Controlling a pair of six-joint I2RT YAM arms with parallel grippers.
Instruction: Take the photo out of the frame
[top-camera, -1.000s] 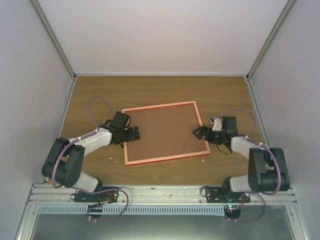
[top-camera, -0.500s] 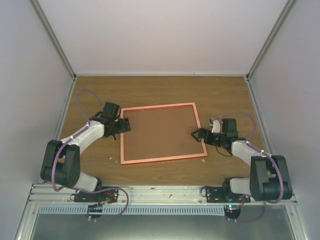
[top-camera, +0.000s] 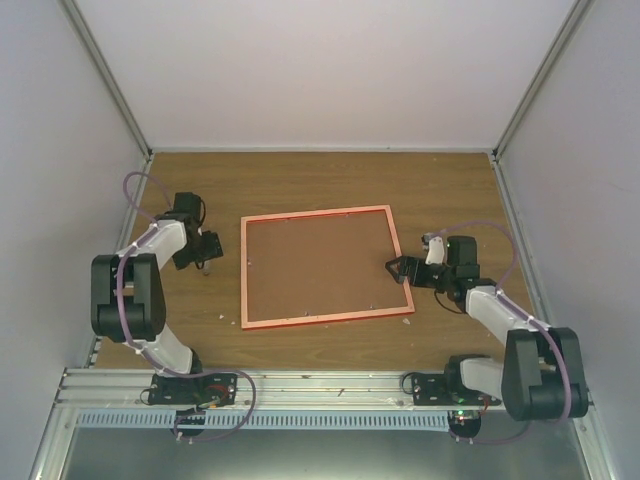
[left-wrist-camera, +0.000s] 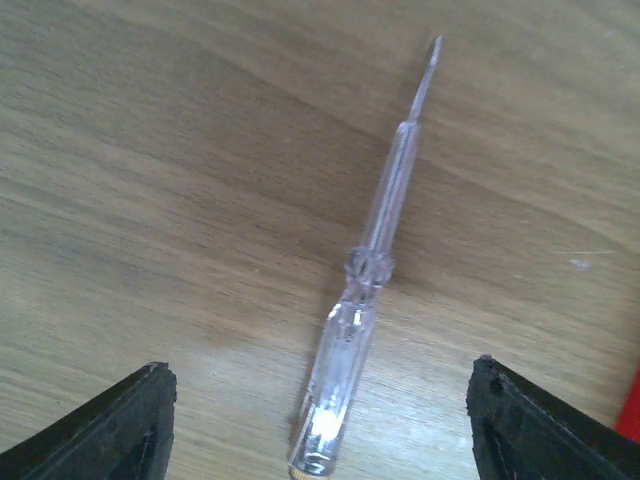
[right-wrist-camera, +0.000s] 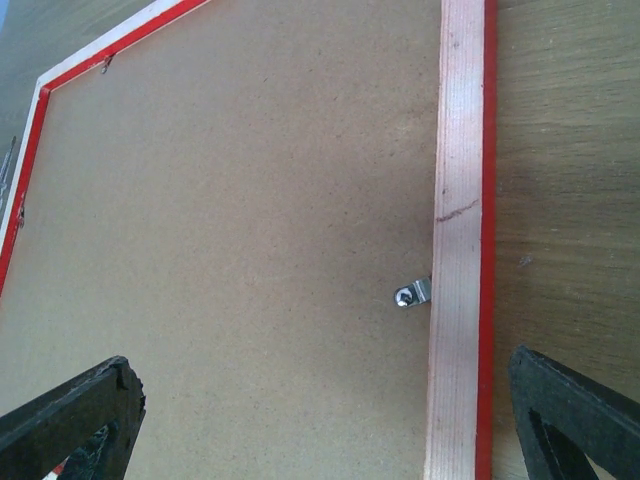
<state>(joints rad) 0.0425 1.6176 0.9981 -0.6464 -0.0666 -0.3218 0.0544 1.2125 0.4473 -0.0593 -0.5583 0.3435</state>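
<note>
The frame lies face down mid-table, thin red rim around its brown board back. The photo is hidden under that board. My right gripper is open at the frame's right side. In the right wrist view its jaws straddle the pale wooden rail and a small metal clip on the board. My left gripper is left of the frame and apart from it. It hangs open over a clear-handled screwdriver, fingers wide on either side and not touching it.
The screwdriver lies on the wooden table, tip pointing away from my left wrist. White walls with metal posts close in three sides. A metal rail runs along the near edge by the arm bases. Small white specks lie near the frame's near edge.
My left arm swung left, away from the frame's left edge, to above the screwdriver. The frame turned slightly squarer. My right gripper stays at the right rail.
</note>
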